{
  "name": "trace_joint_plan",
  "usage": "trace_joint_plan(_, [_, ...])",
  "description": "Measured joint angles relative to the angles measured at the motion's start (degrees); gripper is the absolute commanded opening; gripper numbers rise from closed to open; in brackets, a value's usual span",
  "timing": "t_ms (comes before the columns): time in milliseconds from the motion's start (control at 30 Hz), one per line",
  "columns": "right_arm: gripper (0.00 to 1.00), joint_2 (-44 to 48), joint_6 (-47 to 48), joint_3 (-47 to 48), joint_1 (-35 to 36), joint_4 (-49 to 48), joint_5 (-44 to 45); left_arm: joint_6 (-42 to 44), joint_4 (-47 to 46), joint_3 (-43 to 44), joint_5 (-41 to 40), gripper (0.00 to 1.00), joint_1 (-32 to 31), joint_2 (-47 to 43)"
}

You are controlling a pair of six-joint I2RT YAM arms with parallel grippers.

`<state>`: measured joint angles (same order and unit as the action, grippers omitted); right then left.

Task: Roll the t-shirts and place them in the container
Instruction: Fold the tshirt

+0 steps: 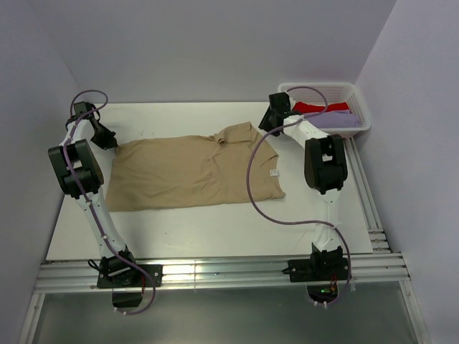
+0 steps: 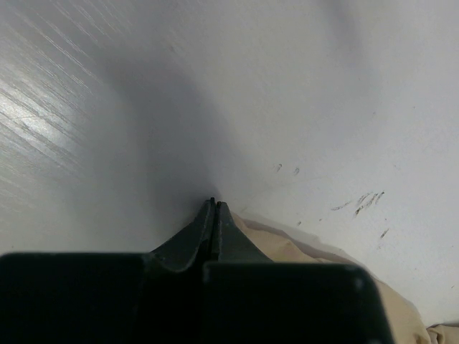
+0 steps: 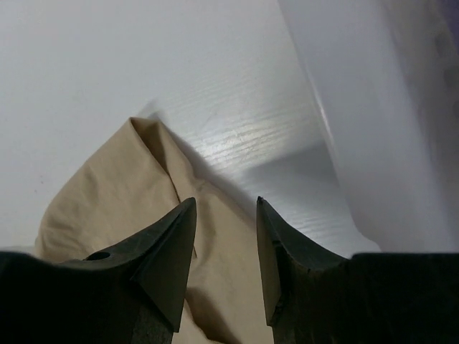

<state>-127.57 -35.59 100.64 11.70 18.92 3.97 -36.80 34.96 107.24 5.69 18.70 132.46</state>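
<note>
Tan t-shirt (image 1: 193, 172) lies flat and unrolled on the table (image 1: 179, 229), seen from above. Left wrist: left gripper (image 2: 214, 203) is pressed shut at its left edge, pinching the shirt's corner. Right wrist: right gripper (image 3: 226, 204) is half-parted and empty above the far right sleeve. Likely the spreading stage; next, grip an edge and roll.

Robot lab cell: bare white walls (image 1: 215, 43), aluminium rails (image 1: 215, 274)

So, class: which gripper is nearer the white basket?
Right. The right gripper hangs beside the left end of the white basket, over an edge of the tan t-shirt. The left gripper sits at the shirt's opposite end.
</note>
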Motion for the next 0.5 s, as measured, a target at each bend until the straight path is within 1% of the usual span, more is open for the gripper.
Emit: trace_joint_plan(500, [0.46,0.2,5.5,-0.7,5.2,0.4,3.4,0.0,0.0,0.0,0.0,0.00,0.0,0.0])
